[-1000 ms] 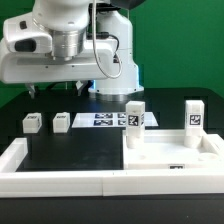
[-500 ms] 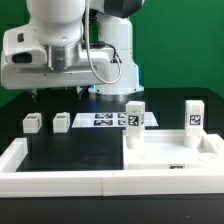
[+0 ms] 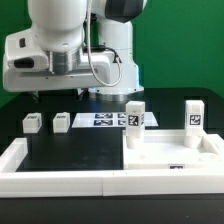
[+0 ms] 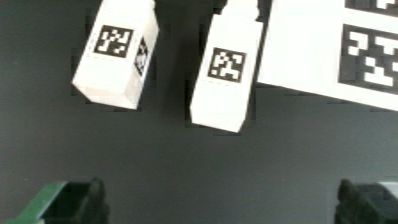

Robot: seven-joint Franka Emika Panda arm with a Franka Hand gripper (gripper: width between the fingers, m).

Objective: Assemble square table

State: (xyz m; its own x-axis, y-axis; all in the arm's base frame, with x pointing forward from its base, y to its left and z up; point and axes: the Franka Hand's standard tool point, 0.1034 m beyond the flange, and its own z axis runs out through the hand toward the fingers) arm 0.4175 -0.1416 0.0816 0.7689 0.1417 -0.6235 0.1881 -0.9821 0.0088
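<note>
The white square tabletop (image 3: 170,152) lies at the exterior view's right, inside the border wall. Two white tagged legs (image 3: 134,124) (image 3: 193,116) stand upright on its far corners. Two more legs (image 3: 31,122) (image 3: 61,121) lie on the black table at the left. My gripper (image 3: 57,93) hangs above and just behind these two, open and holding nothing. In the wrist view the two lying legs (image 4: 116,55) (image 4: 228,70) are side by side ahead of the open gripper (image 4: 222,205), whose fingertips (image 4: 71,200) are well apart from them.
The marker board (image 3: 105,120) (image 4: 347,50) lies flat right of the lying legs. The long white U-shaped border wall (image 3: 60,180) runs along the front and sides. A green backdrop stands behind the arm.
The arm's wrist has sunk a little and shifted slightly over the two lying legs. The jaws stay open; no part has moved.
</note>
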